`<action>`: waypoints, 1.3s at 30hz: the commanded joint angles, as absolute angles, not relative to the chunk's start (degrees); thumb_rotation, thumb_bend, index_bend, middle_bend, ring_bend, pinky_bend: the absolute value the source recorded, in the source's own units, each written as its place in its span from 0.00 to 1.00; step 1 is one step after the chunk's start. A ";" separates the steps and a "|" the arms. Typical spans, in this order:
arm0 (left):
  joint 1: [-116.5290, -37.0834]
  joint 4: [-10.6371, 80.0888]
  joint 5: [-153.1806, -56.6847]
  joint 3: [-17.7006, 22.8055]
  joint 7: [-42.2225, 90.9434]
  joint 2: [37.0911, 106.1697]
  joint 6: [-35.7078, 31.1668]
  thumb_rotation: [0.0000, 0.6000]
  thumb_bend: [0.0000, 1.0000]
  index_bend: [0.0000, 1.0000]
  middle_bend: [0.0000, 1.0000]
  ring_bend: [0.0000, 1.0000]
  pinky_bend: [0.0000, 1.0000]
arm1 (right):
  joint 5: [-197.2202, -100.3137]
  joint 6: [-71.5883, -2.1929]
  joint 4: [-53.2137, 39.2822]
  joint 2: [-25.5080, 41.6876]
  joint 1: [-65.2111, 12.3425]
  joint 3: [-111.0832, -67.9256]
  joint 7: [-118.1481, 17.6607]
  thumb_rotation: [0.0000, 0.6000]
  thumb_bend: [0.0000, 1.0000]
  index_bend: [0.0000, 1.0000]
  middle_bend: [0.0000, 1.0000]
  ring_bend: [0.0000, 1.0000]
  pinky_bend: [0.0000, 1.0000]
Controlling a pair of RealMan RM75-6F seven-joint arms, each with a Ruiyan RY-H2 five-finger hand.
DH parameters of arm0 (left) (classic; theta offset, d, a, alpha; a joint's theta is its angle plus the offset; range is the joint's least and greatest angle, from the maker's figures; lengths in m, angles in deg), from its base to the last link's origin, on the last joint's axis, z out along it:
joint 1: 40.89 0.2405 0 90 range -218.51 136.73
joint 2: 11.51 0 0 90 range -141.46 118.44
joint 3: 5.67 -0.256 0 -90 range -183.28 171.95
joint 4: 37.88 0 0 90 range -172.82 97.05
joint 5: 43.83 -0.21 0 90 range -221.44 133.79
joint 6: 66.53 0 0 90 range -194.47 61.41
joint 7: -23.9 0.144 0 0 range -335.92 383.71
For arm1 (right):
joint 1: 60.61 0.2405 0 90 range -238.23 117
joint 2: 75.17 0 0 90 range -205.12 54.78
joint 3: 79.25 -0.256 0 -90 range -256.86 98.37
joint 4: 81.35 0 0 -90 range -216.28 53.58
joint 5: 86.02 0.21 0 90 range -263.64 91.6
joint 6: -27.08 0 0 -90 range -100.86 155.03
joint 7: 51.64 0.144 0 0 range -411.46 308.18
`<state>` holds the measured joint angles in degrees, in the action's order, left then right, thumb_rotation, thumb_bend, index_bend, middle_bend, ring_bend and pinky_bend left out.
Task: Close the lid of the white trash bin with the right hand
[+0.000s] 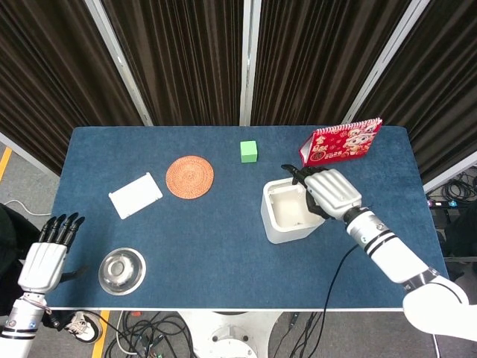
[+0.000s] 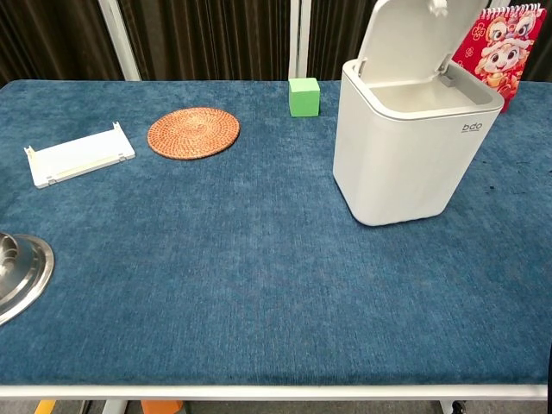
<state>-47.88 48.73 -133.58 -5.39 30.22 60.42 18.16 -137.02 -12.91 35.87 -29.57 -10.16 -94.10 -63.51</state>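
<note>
Fingers (image 1: 297, 174) of the right hand (image 1: 332, 192) reach over the far rim of the white trash bin (image 2: 405, 147), half curled and gripping nothing; contact with the lid (image 2: 414, 39) is hidden from the head view by the hand itself. Lid stands tilted forward over the opening, not shut; its top edge is cut off in the chest view, where the right hand does not show. Bin sits right of centre on the blue table (image 1: 223, 231), just in front of the red calendar (image 1: 341, 142). Left hand (image 1: 45, 257) hangs off the table's near-left corner, fingers straight, holding nothing.
</note>
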 commanded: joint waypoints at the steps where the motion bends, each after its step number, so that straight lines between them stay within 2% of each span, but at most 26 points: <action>1: -47.90 48.76 -133.54 -5.41 30.26 60.43 18.10 1.00 0.00 0.07 0.05 0.00 0.08 | -139.58 -12.80 37.41 -30.60 -11.84 -92.67 -62.47 1.00 1.00 0.00 0.29 0.17 0.25; 14: -47.58 48.79 -133.48 -5.51 30.10 60.31 18.46 1.00 0.00 0.07 0.05 0.00 0.08 | -152.00 -14.02 35.60 -28.07 -17.90 -88.06 -57.90 1.00 1.00 0.00 0.27 0.17 0.25; 26: -47.38 48.39 -132.95 -5.40 29.12 60.48 18.41 1.00 0.00 0.07 0.05 0.00 0.08 | -154.81 -12.30 32.30 -25.84 -18.14 -86.65 -55.21 1.00 1.00 0.00 0.27 0.17 0.25; 34: -47.38 48.35 -133.36 -5.23 28.99 60.52 18.96 1.00 0.00 0.07 0.05 0.00 0.08 | -161.19 -22.55 34.95 -30.38 -23.46 -88.90 -48.94 1.00 1.00 0.00 0.26 0.17 0.25; 39: -47.49 48.81 -133.77 -5.02 29.01 60.20 19.39 1.00 0.00 0.07 0.06 0.00 0.08 | -168.14 -32.81 33.01 -33.39 -31.71 -85.96 -45.71 1.00 1.00 0.00 0.26 0.17 0.24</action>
<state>-47.47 48.75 -133.73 -5.06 29.02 60.24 19.34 -164.11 -27.66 34.06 -31.52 -27.26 -87.61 -47.70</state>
